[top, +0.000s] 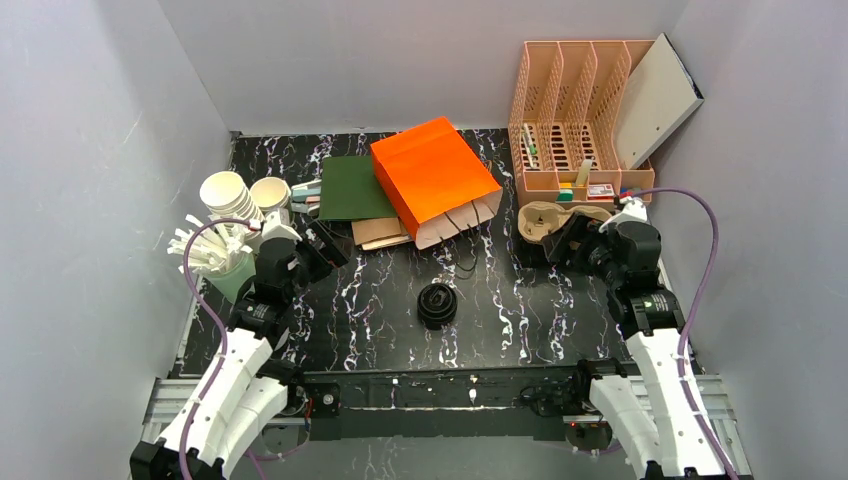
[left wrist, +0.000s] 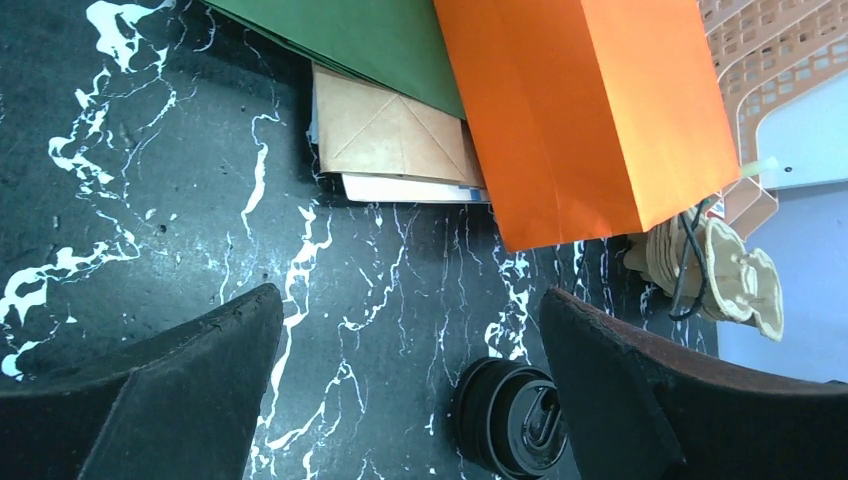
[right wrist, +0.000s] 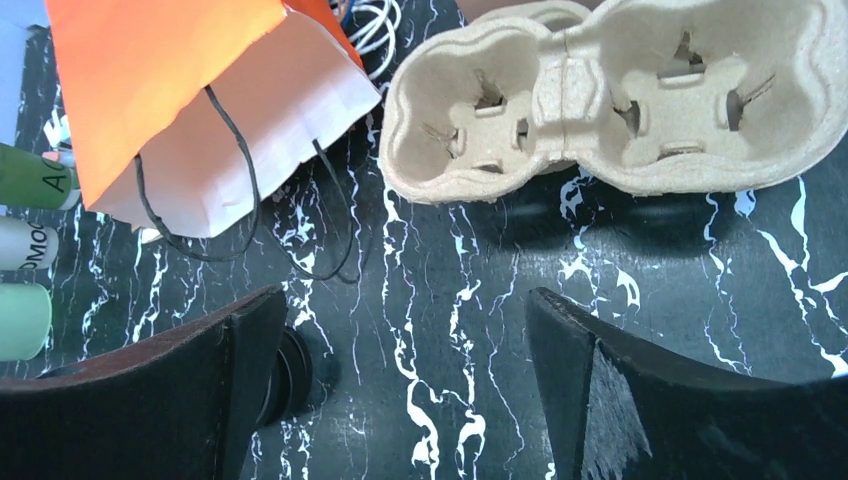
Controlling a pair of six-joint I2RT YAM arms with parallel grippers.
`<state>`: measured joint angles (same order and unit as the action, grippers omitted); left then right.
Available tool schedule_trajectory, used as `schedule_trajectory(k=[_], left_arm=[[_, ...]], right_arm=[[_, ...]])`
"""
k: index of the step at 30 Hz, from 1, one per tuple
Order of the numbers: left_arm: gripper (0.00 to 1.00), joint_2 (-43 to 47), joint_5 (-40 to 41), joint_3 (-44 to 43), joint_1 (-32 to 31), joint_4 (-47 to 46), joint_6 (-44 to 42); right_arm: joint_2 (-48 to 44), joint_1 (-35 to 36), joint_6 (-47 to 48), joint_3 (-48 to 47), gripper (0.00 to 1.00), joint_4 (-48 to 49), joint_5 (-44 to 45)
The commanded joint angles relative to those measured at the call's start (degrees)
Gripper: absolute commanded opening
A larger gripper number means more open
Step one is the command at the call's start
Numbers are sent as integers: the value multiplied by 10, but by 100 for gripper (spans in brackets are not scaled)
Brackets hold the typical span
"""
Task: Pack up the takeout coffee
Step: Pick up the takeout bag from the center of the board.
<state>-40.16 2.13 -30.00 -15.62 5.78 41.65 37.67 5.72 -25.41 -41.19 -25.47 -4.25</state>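
Right now a stack of black lids sits on the table (top: 520, 310) in front of the orange bag (top: 435, 180), a little apart from the bag's open mouth. Only its top lid shows clearly. The left gripper (top: 322, 248) hangs off to the bag's left, fingers spread wide with nothing between them. The right gripper (top: 562, 236) is off to the bag's right, by a pulp carrier (top: 540, 215), and is just as wide and empty. A green bag (top: 352, 187) lies tucked under the orange one's left edge.

Lab test booth (plain grey walls (top: 90, 150))
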Motion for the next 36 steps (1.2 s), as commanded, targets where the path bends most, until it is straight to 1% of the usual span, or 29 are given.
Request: schedule_trajectory(k=[1,4,9,13,15,17,21,23,24,27,29,31,34,36], left_arm=[[98,0,32,-11,-3,12,-8],[98,-16,32,-21,-3,7,-21],[98,-58,41,-35,-3,-8,-21],[98,-71,48,-51,-2,-11,-38],[98,-74,30,-57,-3,-20,-68],[98,-81,-5,-64,-3,-36,-96],[98,-115,-69,-93,-2,-55,-124],[93,-139,-81,-114,-10,-55,-149],[92,-154,-74,-131,-21,-54,-164],[94,-212,-32,-194,-72,-7,-209],[94,-238,24,-224,-112,7,-234],[94,-260,75,-260,-173,15,-278],[92,-303,142,-317,-237,36,-346],[91,-347,155,-357,-267,57,-398]], right_arm=[[5,0,-10,-4,98,0,5],[5,0,-14,-2,98,6,2],[13,0,-22,-4,98,3,-8],[14,0,-24,-9,98,-4,-8],[12,0,-26,-11,98,-5,-8],[10,0,-30,-12,98,-6,-7],[9,0,-42,-17,98,-6,-4],[11,0,-42,-21,98,-5,-8],[12,0,-42,-22,98,-4,-11],[17,0,-42,-26,98,0,-24],[21,0,-42,-26,98,3,-33],[25,0,-42,-28,98,4,-39],[28,0,-42,-31,98,6,-45],[27,0,-42,-31,98,7,-48]])
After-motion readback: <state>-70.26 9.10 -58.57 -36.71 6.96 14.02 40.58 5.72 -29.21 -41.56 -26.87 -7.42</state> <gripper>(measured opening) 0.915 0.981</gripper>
